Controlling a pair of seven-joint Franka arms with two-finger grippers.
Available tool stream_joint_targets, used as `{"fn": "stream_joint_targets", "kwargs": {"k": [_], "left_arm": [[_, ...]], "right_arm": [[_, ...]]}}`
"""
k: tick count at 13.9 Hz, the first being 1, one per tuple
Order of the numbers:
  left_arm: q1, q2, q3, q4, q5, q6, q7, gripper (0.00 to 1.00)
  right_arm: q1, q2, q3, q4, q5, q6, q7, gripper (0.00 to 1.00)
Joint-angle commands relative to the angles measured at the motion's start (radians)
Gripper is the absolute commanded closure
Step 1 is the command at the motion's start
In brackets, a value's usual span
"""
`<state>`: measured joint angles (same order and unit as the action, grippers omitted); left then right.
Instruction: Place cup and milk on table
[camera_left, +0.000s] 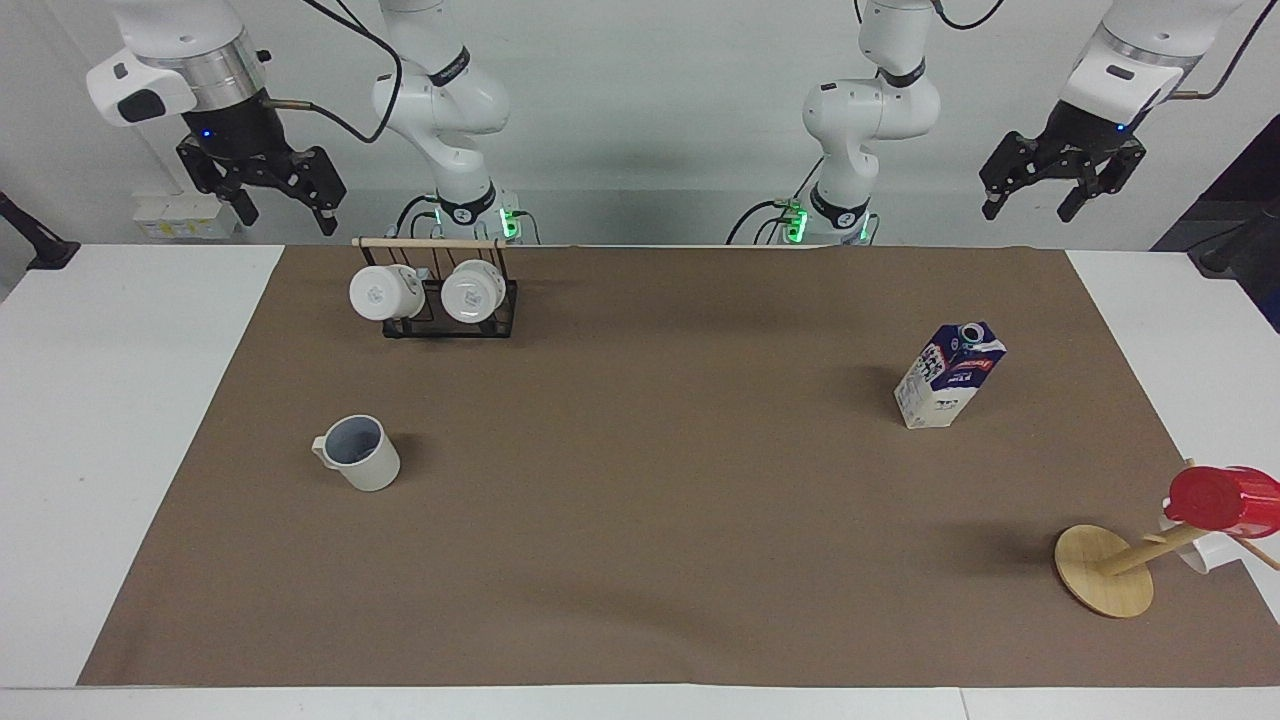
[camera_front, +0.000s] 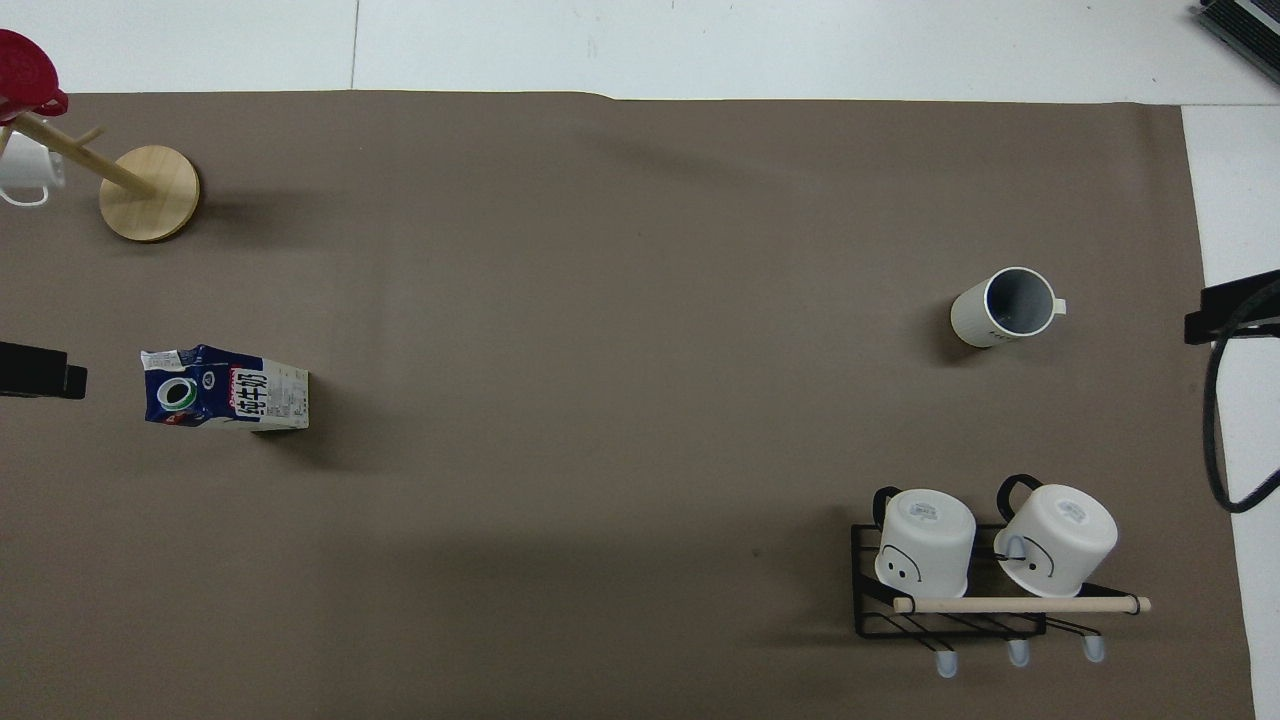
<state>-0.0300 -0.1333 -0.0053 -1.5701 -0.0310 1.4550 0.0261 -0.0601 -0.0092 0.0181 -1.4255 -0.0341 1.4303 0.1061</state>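
The cup (camera_left: 357, 453) is standing upright on the table (camera_left: 640, 560), toward the right arm's end of the brown sheet, with its grey-blue inside showing and its small handle pointing toward that end. Nothing is touching it. The milk (camera_left: 949, 375) is standing upright toward the left arm's end, its round cap on the sloped top, well apart from the cup.

The right gripper's fingers (camera_left: 325, 215) are spreading apart and holding nothing. The right gripper (camera_left: 284, 210) is hanging high in the air at the right arm's end of the table, over the white margin beside the sheet. Its arm is rising from a base at the robots' edge.

The left gripper's fingers (camera_left: 990, 205) are likewise standing apart with nothing between them. The left gripper (camera_left: 1028, 207) is hanging high at the left arm's end, and in the overhead view only a dark tip of it is showing at the frame's edge beside the milk.

A black wire rack (camera_left: 448, 305) with a wooden bar is sitting nearer to the robots than the cup, carrying two white mugs (camera_left: 470, 291) tipped on their sides. A wooden mug stand (camera_left: 1105, 570) is sitting farther from the robots than the milk, bearing a red cup (camera_left: 1222, 498).
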Motion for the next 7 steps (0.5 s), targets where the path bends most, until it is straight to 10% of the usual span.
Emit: {"fn": "stream_joint_targets", "kwargs": {"k": [1, 7], "left_arm": [[0.015, -0.003, -0.009, 0.012, 0.006, -0.019, -0.006, 0.0], [0.015, -0.003, -0.009, 0.012, 0.006, -0.019, -0.006, 0.0]], "right_arm": [[-0.015, -0.021, 0.006, -0.033, 0.014, 0.033, -0.037, 0.0], [-0.007, -0.021, 0.006, -0.033, 0.014, 0.039, -0.037, 0.0]]}}
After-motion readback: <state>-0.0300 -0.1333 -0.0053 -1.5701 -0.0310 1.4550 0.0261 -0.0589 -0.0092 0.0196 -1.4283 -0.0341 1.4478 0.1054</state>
